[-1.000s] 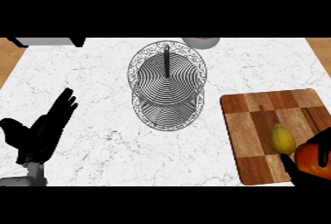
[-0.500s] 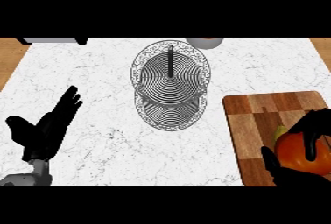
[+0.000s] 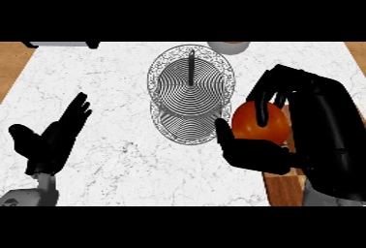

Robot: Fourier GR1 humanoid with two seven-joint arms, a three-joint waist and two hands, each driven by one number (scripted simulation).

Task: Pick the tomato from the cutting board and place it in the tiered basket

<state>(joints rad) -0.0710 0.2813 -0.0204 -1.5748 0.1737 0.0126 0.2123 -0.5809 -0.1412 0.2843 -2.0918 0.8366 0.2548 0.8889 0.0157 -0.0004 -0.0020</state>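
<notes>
One tomato (image 3: 259, 121) is seen, red-orange, held up in the right hand (image 3: 286, 140) at the right of the head view. The thumb is curled under it and the fingers (image 3: 275, 85) are curled over its top, so the tomato is gripped between them. It is carried just beside the right rim of the tiered basket (image 3: 191, 94), over the left edge of the board.

One tiered basket is counted: two round wire tiers, the upper one overlapping the lower, with a dark centre post. One cutting board (image 3: 282, 186) is seen, mostly hidden behind the right hand; only a brown wooden strip shows at the lower right.

The left hand (image 3: 50, 140) is held open at the lower left, fingers straight and pointing up, thumb spread to the side, touching nothing.

A pale round object (image 3: 229, 46) is cut off at the top edge behind the basket; what it is cannot be told. Bare counter lies between the left hand and the basket. Wood shows past the counter's left edge.
</notes>
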